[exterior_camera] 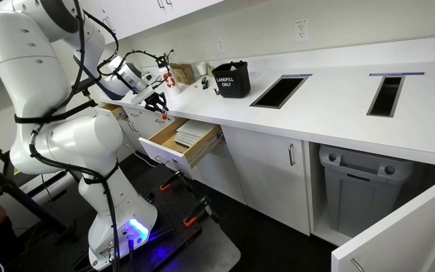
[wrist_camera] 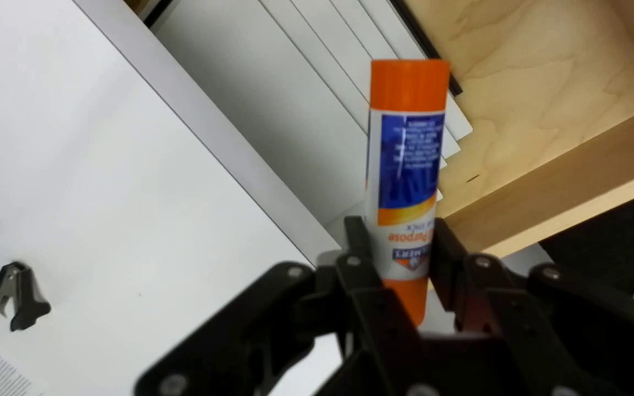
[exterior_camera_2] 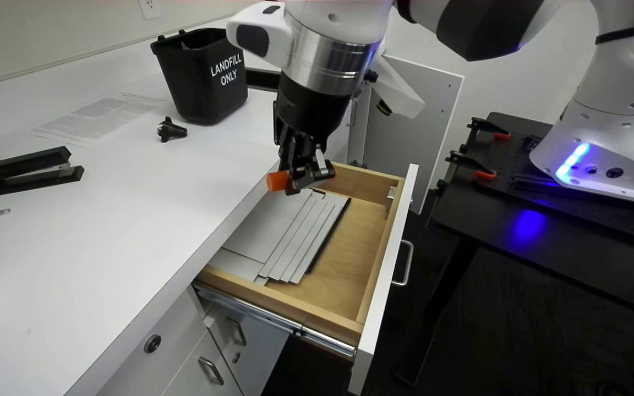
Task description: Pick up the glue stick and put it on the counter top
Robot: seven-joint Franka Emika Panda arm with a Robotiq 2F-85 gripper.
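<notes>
The glue stick [wrist_camera: 406,165] is white and blue with orange ends. My gripper [wrist_camera: 397,236] is shut on its lower part in the wrist view. In an exterior view the gripper [exterior_camera_2: 307,173] holds the glue stick, whose orange end [exterior_camera_2: 277,181] sticks out, above the open drawer near the counter's front edge. The gripper [exterior_camera: 158,102] and the orange end [exterior_camera: 164,116] also show in an exterior view. The glossy white counter top [exterior_camera: 334,105] has two dark cut-outs; it also shows in an exterior view [exterior_camera_2: 124,242] and on the left of the wrist view [wrist_camera: 102,165].
The open wooden drawer [exterior_camera_2: 284,306] holds several grey panels [exterior_camera_2: 273,225] and juts out below the counter. On the counter stand a black landfill bin [exterior_camera_2: 207,77], a staple remover [exterior_camera_2: 171,130], a stapler [exterior_camera_2: 25,171] and paper sheets [exterior_camera_2: 97,116]. A cabinet door [exterior_camera: 398,226] stands open.
</notes>
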